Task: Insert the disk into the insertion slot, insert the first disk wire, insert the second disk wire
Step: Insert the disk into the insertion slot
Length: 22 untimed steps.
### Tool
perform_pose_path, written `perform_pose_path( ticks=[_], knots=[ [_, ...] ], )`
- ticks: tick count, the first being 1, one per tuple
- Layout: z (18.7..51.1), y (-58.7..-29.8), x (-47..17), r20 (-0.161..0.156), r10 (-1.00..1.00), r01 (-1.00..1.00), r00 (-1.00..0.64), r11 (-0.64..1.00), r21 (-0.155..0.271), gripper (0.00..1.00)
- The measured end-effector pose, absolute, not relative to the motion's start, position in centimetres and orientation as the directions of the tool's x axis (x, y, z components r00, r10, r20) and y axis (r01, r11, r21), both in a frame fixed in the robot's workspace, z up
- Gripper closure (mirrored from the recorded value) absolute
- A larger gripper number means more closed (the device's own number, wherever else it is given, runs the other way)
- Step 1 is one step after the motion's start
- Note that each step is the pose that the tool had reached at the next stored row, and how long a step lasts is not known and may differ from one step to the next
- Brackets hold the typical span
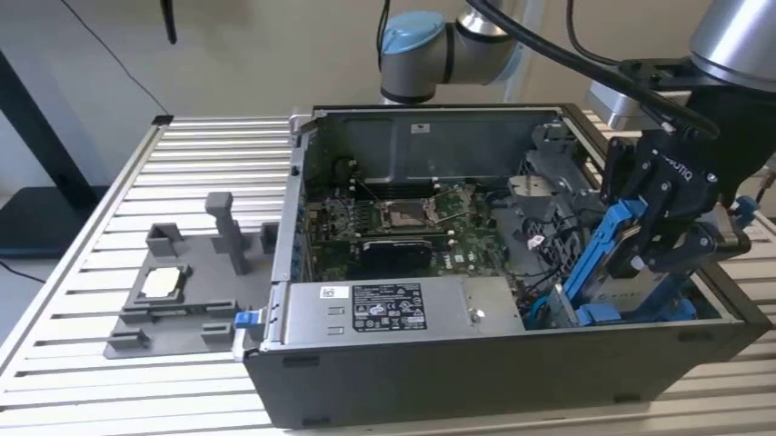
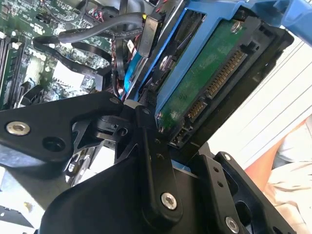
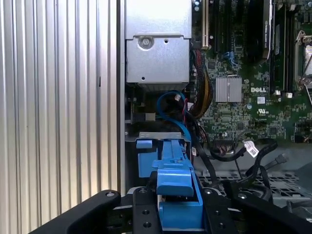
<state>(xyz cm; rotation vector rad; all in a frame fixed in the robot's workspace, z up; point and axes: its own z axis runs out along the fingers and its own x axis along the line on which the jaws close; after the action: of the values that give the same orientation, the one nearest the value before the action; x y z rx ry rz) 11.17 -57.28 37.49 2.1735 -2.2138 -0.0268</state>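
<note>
The disk (image 1: 610, 243), in its bright blue caddy, stands on edge at the front corner of the black case (image 1: 485, 372) on the exterior view's right. My gripper (image 1: 661, 259) is shut on it from above. Its lower edge sits in the blue-trimmed insertion slot (image 1: 631, 314). In the second wrist view the disk's green circuit board (image 2: 204, 83) and connectors face the camera beside a black finger (image 2: 151, 146). In the first wrist view the caddy (image 3: 175, 180) points at the grey slot (image 3: 157, 136). A blue wire (image 3: 170, 105) and black wires (image 3: 243, 153) lie loose nearby.
A silver power-supply box (image 1: 376, 313) fills the case's front, with the green motherboard (image 1: 401, 218) behind it. On the exterior view's left a grey fixture (image 1: 182, 291) with posts rests on the slatted metal table (image 1: 206, 163). The arm's joint (image 1: 419, 50) hangs over the case's back wall.
</note>
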Motion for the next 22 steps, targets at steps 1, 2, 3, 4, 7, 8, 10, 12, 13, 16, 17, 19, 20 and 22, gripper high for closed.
perform_pose_path(
  ticks=[1,2,3,4,7,8,10,12,13,16,17,19,20,22],
  knots=[
    [37.48,-57.28,11.17,0.016,-1.0,-0.999,-0.018,0.019,0.04,0.67],
    [37.47,-57.28,11.17,0.016,-1.0,-0.999,-0.018,0.019,0.04,0.67],
    [37.47,-57.28,11.17,0.015,-1.0,-0.999,-0.018,0.019,0.04,0.67],
    [37.47,-57.28,11.17,0.015,-1.0,-0.999,-0.018,0.019,0.04,0.67],
    [37.46,-57.28,11.17,0.015,-1.0,-0.999,-0.018,0.019,0.04,0.59],
    [37.46,-57.28,11.17,0.016,-1.0,-0.999,-0.018,0.019,0.04,0.53],
    [37.45,-57.28,11.17,0.016,-1.0,-0.999,-0.018,0.019,0.04,0.53],
    [37.44,-57.28,11.17,0.016,-1.0,-0.999,-0.018,0.019,0.04,0.47],
    [37.44,-57.28,11.17,0.016,-1.0,-0.999,-0.018,0.019,0.04,0.47],
    [37.5,-57.28,11.17,0.016,-1.0,-0.999,-0.018,0.019,0.04,0.47],
    [37.55,-57.28,11.17,0.016,-1.0,-0.999,-0.018,0.019,0.04,0.47],
    [37.74,-57.26,11.18,0.016,-1.0,-0.999,-0.018,0.019,0.039,0.47],
    [37.88,-57.25,11.17,0.016,-1.0,-0.999,-0.018,0.019,0.038,0.47],
    [38.25,-57.2,11.17,0.016,-1.0,-0.999,-0.018,0.019,0.036,0.47]
  ],
)
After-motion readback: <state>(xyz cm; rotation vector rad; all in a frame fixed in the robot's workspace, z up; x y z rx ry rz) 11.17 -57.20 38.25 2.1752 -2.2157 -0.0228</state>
